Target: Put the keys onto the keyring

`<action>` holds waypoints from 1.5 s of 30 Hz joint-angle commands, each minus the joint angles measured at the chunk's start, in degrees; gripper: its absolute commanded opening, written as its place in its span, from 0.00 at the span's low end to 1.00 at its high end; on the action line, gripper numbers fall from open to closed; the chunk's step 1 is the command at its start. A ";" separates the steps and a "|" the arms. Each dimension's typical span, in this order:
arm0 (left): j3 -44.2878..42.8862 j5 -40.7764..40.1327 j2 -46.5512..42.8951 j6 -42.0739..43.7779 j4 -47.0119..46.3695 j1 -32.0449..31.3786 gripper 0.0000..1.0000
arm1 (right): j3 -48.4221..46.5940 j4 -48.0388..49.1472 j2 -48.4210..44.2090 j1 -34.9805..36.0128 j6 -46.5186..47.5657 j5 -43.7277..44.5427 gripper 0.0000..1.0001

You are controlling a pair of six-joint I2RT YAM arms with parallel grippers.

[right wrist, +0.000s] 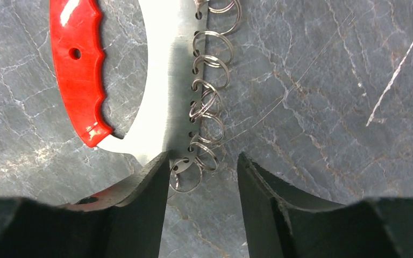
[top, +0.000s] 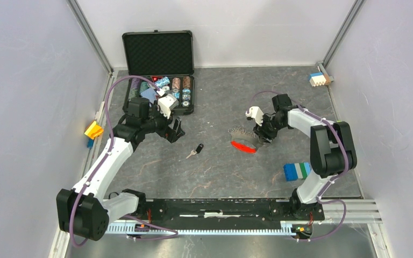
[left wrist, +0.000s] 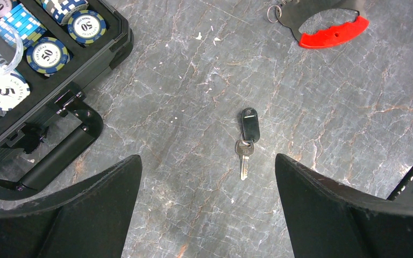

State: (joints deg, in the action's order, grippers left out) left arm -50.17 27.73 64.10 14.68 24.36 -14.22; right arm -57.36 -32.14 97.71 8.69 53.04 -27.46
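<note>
While the key (left wrist: 246, 142) is lying just ahead of the wide-spread left tool (left wrist: 207, 161), blade pointing back at it, the keyring (right wrist: 166, 80) is being straddled by the half-open right tool (right wrist: 203, 161).

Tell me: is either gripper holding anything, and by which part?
Nothing held: left gripper open, clear of the key; right gripper open, straddling the end ring of the keyring.

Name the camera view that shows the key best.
Left wrist view: the key lies in full, black head and silver blade sharp. The top external view shows it small but recognisable; the right wrist view misses it.
</note>
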 commanded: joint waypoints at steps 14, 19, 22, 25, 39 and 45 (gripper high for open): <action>0.51 1.90 -0.71 2.38 -1.16 -0.02 1.00 | -6.71 -7.05 2.74 -1.82 7.33 -9.21 0.37; 0.51 1.92 -0.69 2.42 -1.15 -0.02 1.00 | -6.89 -3.89 1.92 -1.75 2.91 -12.05 0.40; 0.50 1.99 -0.64 2.42 -1.16 -0.02 1.00 | -6.57 -1.09 1.32 -1.72 -0.61 -12.11 0.40; 0.51 2.04 -0.51 2.52 -1.16 -0.02 1.00 | -5.83 1.45 0.83 -1.66 -3.36 -11.85 0.41; 0.62 2.22 -0.44 2.59 -1.16 -0.02 1.00 | -4.21 6.06 1.81 1.32 -7.68 -9.19 0.39; 0.77 2.18 -0.53 2.81 -1.16 -0.02 1.00 | -3.83 5.17 2.69 1.83 -7.14 -7.69 0.38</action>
State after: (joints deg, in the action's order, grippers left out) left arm -49.58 28.69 64.10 14.87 24.34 -14.22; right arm -61.49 -27.35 100.49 10.35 46.09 -36.16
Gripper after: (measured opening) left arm 0.996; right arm 0.385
